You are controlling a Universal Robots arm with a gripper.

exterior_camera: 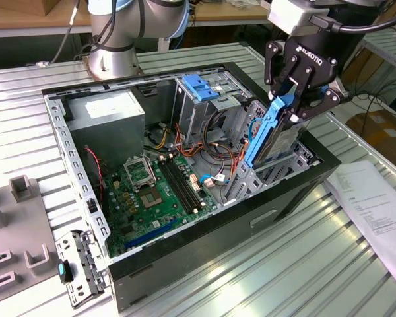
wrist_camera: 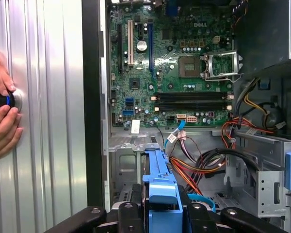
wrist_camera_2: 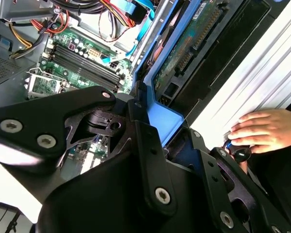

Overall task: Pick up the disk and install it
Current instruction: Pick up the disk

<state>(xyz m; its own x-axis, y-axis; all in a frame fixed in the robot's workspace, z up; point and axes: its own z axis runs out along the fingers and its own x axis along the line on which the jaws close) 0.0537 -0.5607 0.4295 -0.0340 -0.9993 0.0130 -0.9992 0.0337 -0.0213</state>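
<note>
The disk (exterior_camera: 270,135), a grey drive in a bright blue carrier, stands steeply tilted over the metal bay at the open computer case's end on the exterior view's right. Its lower end reaches down among the bay's metal rails. My black gripper (exterior_camera: 292,99) is shut on the carrier's upper end. In the second wrist view, the gripper (wrist_camera_2: 153,114) clamps the blue carrier (wrist_camera_2: 162,119), and the disk's green circuit board (wrist_camera_2: 194,43) faces the camera. In the first wrist view the blue carrier tab (wrist_camera: 161,187) sits between the fingers (wrist_camera: 128,218).
The open case (exterior_camera: 204,228) holds a motherboard (exterior_camera: 162,188), cable bundles and a drive cage topped by a blue bracket (exterior_camera: 201,86). A person's hand (wrist_camera_2: 264,131) rests on a knob beside the case. A paper sheet (exterior_camera: 376,208) lies at the exterior view's right, grey fixtures (exterior_camera: 20,224) at its left.
</note>
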